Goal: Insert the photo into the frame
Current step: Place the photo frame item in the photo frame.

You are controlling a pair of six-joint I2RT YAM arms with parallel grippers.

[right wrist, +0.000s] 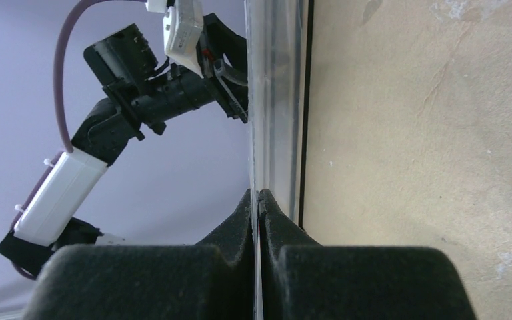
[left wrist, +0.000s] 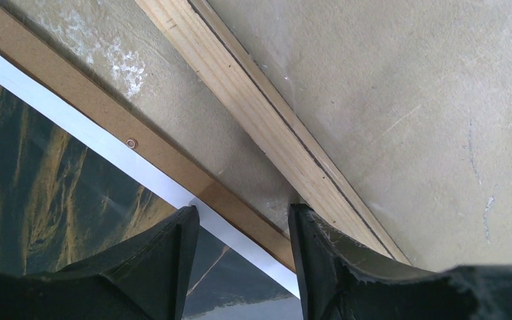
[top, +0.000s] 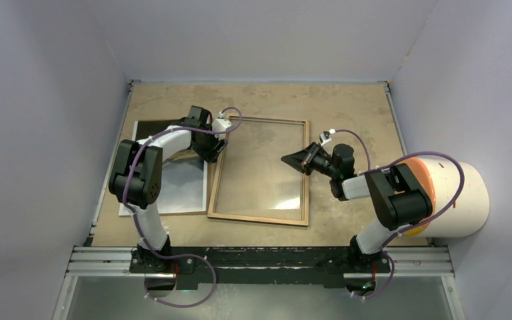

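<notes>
- The frame [top: 257,219] lay flat near the middle of the surface [top: 347,107]. Its light wooden back faced up, and the tan top showed through its clear pane [top: 260,170].
- The photo [top: 183,187] lay just beside the frame at its 9 o'clock, picture side up on a brown backing board [top: 167,213]. The board's edge showed along the photo's 6 o'clock and 3 o'clock sides.
- The left tool [top: 215,148] hung low at about 10 o'clock on the frame, over the gap between the board and the frame's 9 o'clock rail.
- In the left wrist view the left tool [left wrist: 243,213] had its jaws apart.
- One of its fingers [left wrist: 167,247] stood over the photo's white border. The other was at the frame's wooden rail [left wrist: 260,113], though contact could not be told.
- A strip of the board's edge and a strip of bare surface lay between those two fingers.
- The right tool [top: 284,159] reached in from the frame's 3 o'clock side, above the pane. Its tip pointed toward 9 o'clock, well apart from the left tool.
- In the right wrist view the right tool [right wrist: 259,197] had its jaws pressed together, with only a thin pale line between them. Whether anything thin sat in that line could not be told.
- The left arm [right wrist: 140,100] showed in that same view, at 10 o'clock.
- A white cylinder [top: 470,193] stood at the frame's 3 o'clock, past the edge of the surface.
</notes>
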